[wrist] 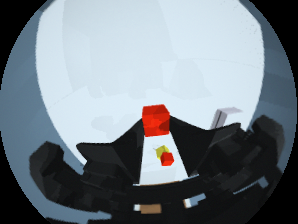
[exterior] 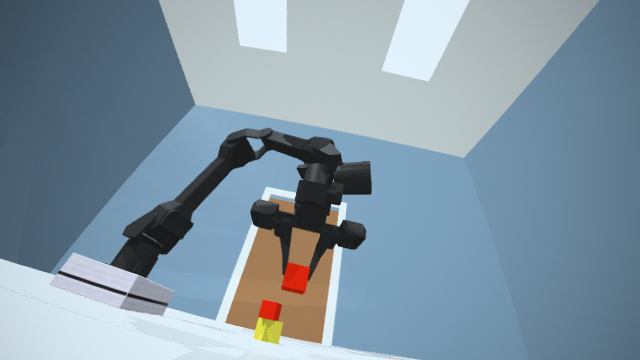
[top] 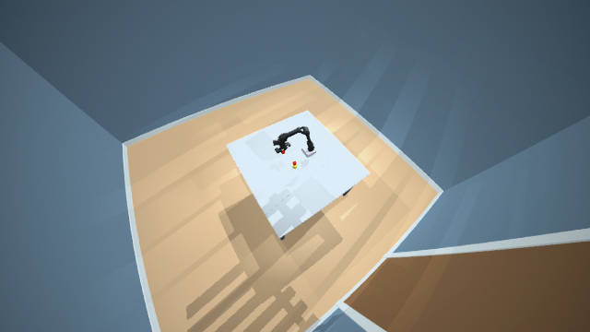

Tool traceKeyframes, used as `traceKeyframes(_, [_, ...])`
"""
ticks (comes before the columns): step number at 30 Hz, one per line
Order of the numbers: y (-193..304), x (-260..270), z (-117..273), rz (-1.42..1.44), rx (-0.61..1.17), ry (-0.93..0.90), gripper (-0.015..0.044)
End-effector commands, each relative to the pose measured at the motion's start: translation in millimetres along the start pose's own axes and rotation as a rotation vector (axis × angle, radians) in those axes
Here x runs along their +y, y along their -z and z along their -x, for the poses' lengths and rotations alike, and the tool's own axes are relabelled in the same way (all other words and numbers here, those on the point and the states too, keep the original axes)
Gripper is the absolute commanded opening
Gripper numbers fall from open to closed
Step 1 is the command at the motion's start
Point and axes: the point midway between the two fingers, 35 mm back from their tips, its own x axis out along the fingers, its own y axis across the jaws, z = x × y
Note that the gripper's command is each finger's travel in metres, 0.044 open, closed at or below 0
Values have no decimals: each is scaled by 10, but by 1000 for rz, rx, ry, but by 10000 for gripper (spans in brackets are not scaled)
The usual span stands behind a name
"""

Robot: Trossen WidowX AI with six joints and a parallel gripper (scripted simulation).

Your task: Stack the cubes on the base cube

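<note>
second cube up, to be carried level to the diagonally opposite corner.
black parallel jaws [top: 283, 150] [exterior: 297, 270] are clenched on a red loose cube [top: 283, 152] [exterior: 295, 278] [wrist: 156, 120], raised off the white surface [top: 249, 152] [exterior: 30, 310] [wrist: 150, 60]; a smaller-looking red cube [top: 294, 162] [exterior: 270, 310] [wrist: 167, 159] sits on the yellow base cube [top: 295, 167] [exterior: 268, 330] [wrist: 161, 151], well in from the surface's edges and corners. best kept high until over the free top corner, squared to its neighbour, then lowered straight, leaving a sliver between the reds, since a brush could shift the seated one; open evenly, rise vertically.
</note>
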Motion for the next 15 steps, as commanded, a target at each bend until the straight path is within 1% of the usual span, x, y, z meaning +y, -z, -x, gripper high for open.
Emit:
traceKeyframes(1, [2, 6, 194, 0, -2, -14, 105])
traceKeyframes(5, [10, -11, 300, 0, -2, -13, 105])
traceKeyframes(9, [15, -11, 305, 6, -2, -14, 105])
traceKeyframes(15, [185, 30, 306, 206, -2, -17, 105])
